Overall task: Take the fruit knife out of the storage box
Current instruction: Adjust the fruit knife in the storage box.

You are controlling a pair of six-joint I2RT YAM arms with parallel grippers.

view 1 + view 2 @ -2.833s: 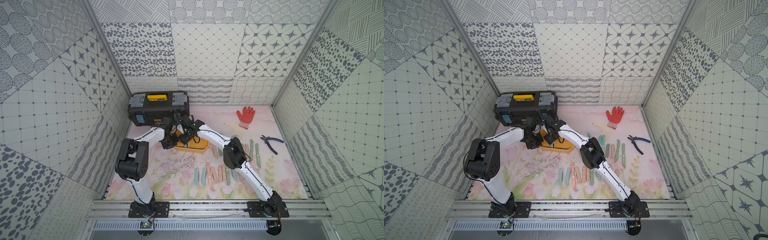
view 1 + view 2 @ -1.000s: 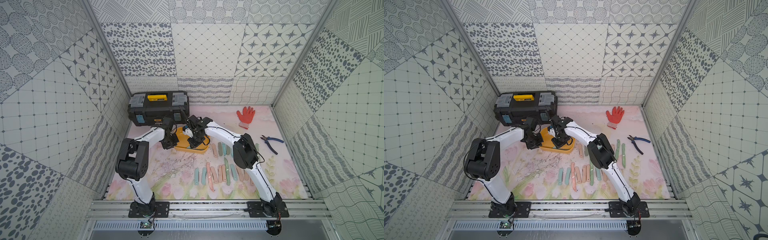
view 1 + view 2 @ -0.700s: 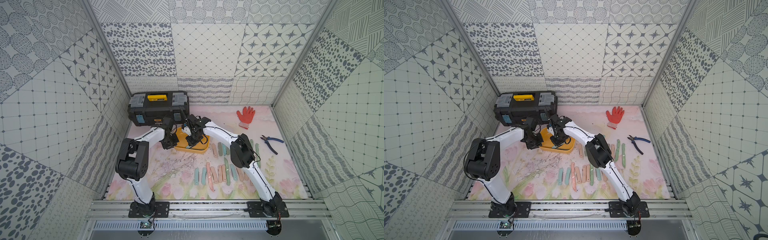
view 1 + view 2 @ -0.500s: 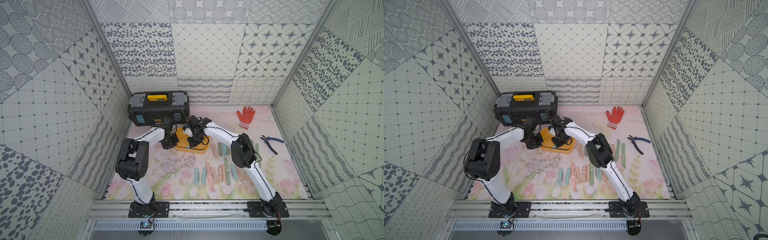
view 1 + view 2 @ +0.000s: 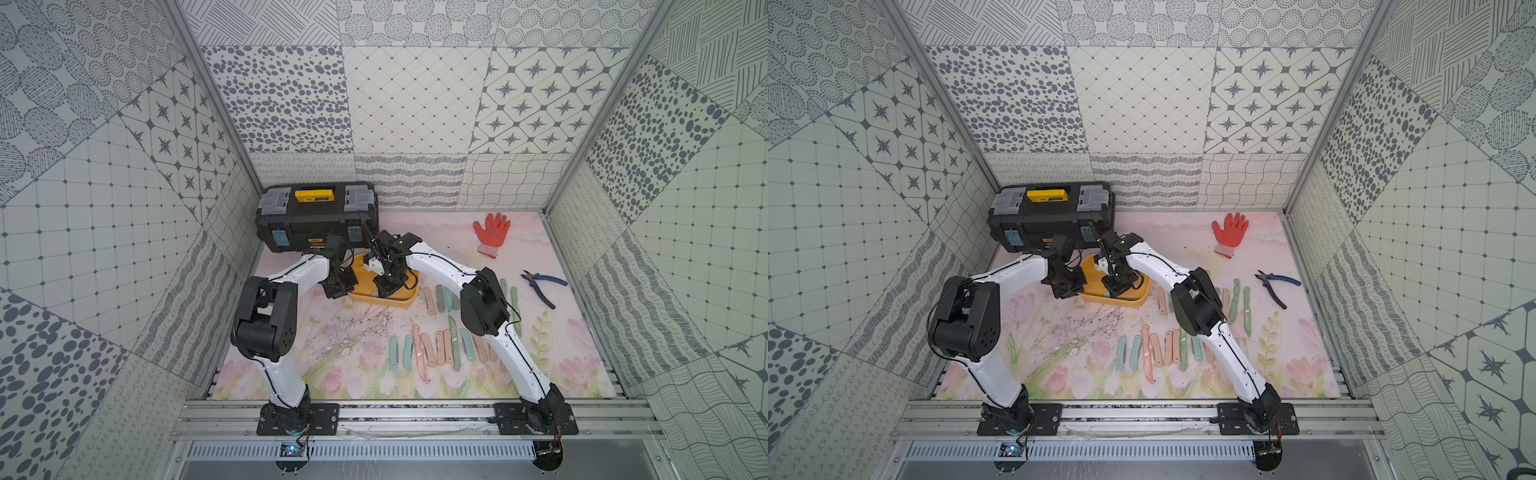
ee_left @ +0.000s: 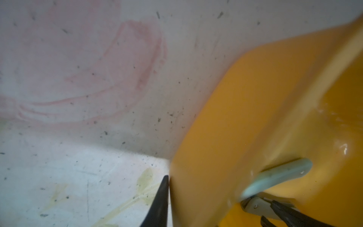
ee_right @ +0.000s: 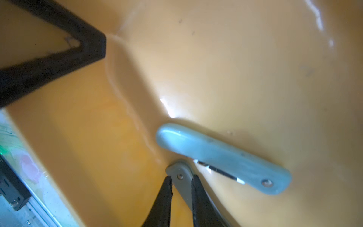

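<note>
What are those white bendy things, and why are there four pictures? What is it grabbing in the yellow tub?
They are two robot arms, a left arm and a right arm. Each ends in a gripper, a pinching claw. Both top views look down on the whole table. The two close-ups come from small cameras on the arms' wrists.

On the table are a black toolbox, an orange glove, blue pliers, rows of folded knives and the yellow storage box.

The left gripper pinches the box's wall, probably to steady it. The right gripper is shut on a grey fruit knife inside the box. A blue-green fruit knife lies close beside it.
</note>
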